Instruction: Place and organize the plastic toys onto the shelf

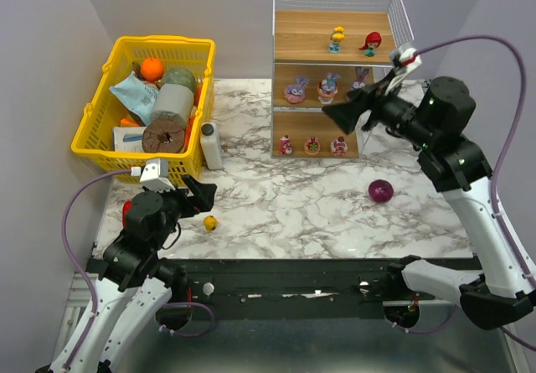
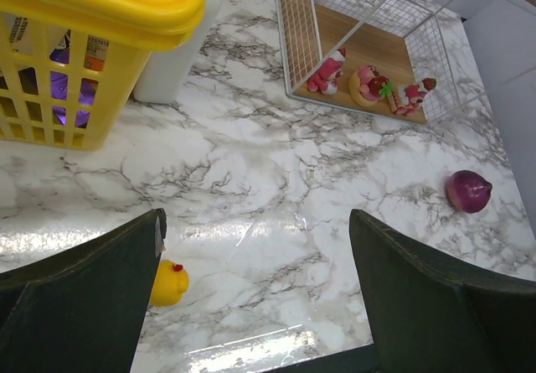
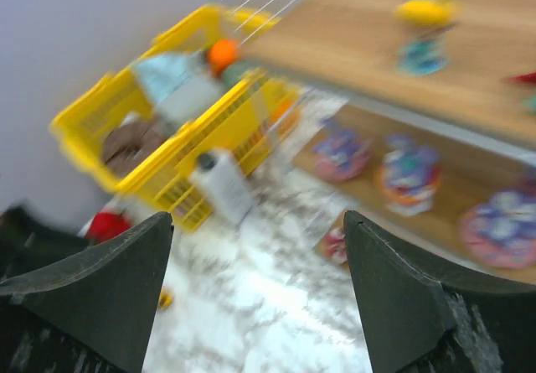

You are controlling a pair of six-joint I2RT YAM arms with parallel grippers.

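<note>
The white wire shelf [image 1: 335,29] stands at the back right. Its top board holds a yellow-haired doll [image 1: 337,38] and a red-haired doll [image 1: 371,44]. The middle board holds three purple bunny-eared figurines [image 1: 327,89]. The bottom board holds three tiny pink-red toys [image 1: 311,146], also seen in the left wrist view [image 2: 368,85]. A small yellow toy [image 1: 210,222] lies on the table beside my left gripper [image 1: 199,197], which is open and empty; it shows by the left finger in the left wrist view [image 2: 169,282]. My right gripper [image 1: 345,113] is open and empty, raised in front of the shelf's middle tier.
A yellow basket [image 1: 92,130] full of items stands at the back left. A white bottle [image 1: 210,144] stands beside it. A purple ball [image 1: 380,191] lies on the marble table right of centre. A red item [image 1: 126,212] sits at the left edge.
</note>
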